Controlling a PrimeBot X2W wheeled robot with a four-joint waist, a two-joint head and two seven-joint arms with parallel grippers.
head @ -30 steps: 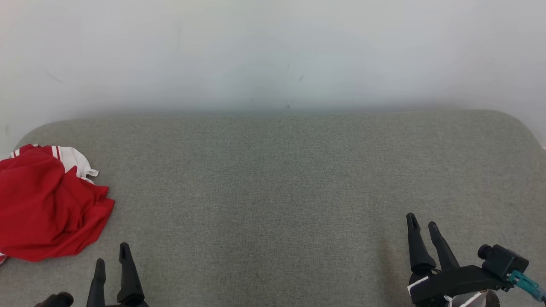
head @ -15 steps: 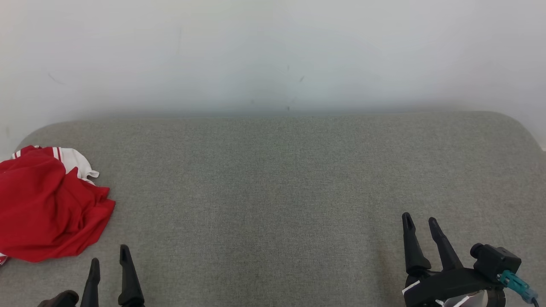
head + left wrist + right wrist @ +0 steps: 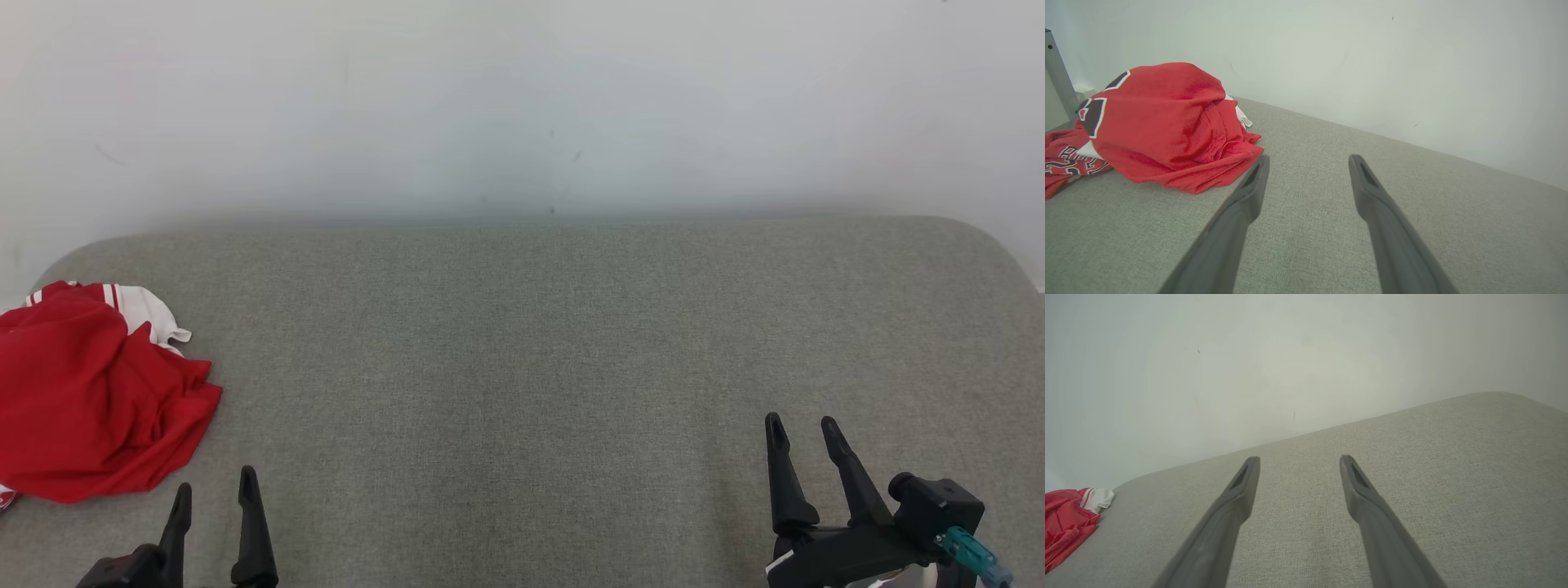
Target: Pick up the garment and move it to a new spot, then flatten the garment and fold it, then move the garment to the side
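The garment (image 3: 90, 400) is a crumpled red jersey with white striped trim, heaped at the far left of the grey padded surface (image 3: 531, 343). In the left wrist view the garment (image 3: 1163, 126) shows dark lettering and lies just left of my fingers. My left gripper (image 3: 214, 482) stands open near the front edge, a little right of and below the heap, touching nothing; in its own view the left gripper (image 3: 1308, 161) has only grey cloth between its fingers. My right gripper (image 3: 802, 423) is open at the front right, far from the garment (image 3: 1069, 522). The right gripper (image 3: 1299, 459) holds nothing.
A pale wall (image 3: 522, 106) runs close behind the padded surface. The surface's corners are rounded at the back left and back right (image 3: 980, 237). A grey metal post (image 3: 1057, 77) stands behind the garment in the left wrist view.
Both grippers have barely moved in the head view, the right one shifting a little left. The garment has not moved; the picture drifted slightly.
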